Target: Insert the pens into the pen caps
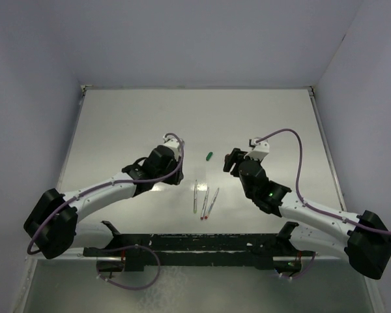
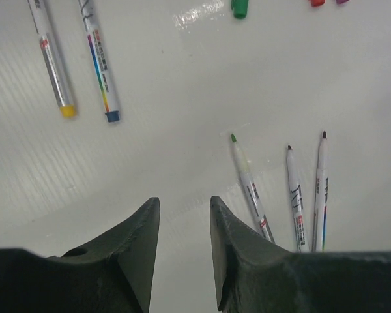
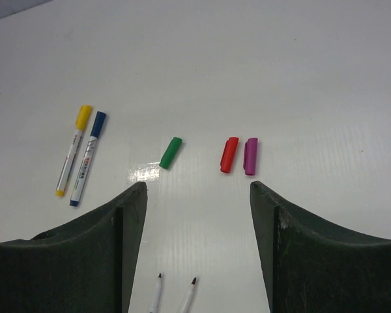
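Three uncapped pens (image 2: 251, 189) lie side by side on the white table (image 2: 182, 85), just right of my left gripper (image 2: 184, 201); one has a green tip, two have dark tips. They also show in the top view (image 1: 204, 199). Two capped pens, yellow (image 3: 72, 153) and blue (image 3: 86, 163), lie to the left. A green cap (image 3: 171, 152), a red cap (image 3: 229, 154) and a purple cap (image 3: 250, 156) lie loose ahead of my right gripper (image 3: 197, 184). Both grippers are open and empty, hovering over the table: left (image 1: 171, 156), right (image 1: 231, 162).
In the top view only the green cap (image 1: 209, 156) shows between the two grippers; the red and purple caps and the two capped pens are hidden under the arms. Grey walls (image 1: 195, 39) enclose the table at the back and sides.
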`<state>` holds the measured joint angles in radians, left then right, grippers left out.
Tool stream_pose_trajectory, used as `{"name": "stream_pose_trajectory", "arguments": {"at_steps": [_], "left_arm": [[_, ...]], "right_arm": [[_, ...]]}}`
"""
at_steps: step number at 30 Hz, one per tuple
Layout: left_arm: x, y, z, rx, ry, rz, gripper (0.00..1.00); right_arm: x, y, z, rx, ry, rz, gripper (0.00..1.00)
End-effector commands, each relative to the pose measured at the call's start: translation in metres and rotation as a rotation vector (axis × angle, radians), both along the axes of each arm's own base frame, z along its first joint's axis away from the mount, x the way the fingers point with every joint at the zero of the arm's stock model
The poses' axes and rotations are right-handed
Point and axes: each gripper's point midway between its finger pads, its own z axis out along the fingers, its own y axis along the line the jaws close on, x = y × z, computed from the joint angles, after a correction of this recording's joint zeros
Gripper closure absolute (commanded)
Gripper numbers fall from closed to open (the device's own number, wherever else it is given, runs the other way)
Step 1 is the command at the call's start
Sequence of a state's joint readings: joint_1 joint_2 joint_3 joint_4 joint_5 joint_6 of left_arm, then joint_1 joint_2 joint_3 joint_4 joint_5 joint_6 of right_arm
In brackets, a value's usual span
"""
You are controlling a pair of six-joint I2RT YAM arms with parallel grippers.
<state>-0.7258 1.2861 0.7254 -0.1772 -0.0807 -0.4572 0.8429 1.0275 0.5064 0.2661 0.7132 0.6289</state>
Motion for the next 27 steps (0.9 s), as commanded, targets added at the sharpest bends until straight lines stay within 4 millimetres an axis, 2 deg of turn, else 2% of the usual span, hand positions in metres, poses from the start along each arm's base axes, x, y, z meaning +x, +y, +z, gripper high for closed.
{"name": "stream_pose_trajectory", "arguments": {"at_steps": [1,6,10,27], "left_arm": [[-0.009,-0.014,0.01,-0.033,-0.019,0.015,0.6],[-0.026,-0.04,-0.002,-0.004,0.002,-0.043,0.57],[-0.032,-0.055,-0.013,0.011,0.016,-0.069,0.55],[-0.041,-0.08,-0.03,0.024,0.047,-0.128,0.55]], "right_arm": [[0.005,0.0,0.01,0.049,-0.016,-0.031,0.33],[0.003,0.004,0.005,0.068,-0.002,-0.013,0.34],[0.001,0.006,0.004,0.074,0.006,-0.003,0.35],[-0.001,0.011,-0.001,0.097,0.014,0.018,0.38]]}}
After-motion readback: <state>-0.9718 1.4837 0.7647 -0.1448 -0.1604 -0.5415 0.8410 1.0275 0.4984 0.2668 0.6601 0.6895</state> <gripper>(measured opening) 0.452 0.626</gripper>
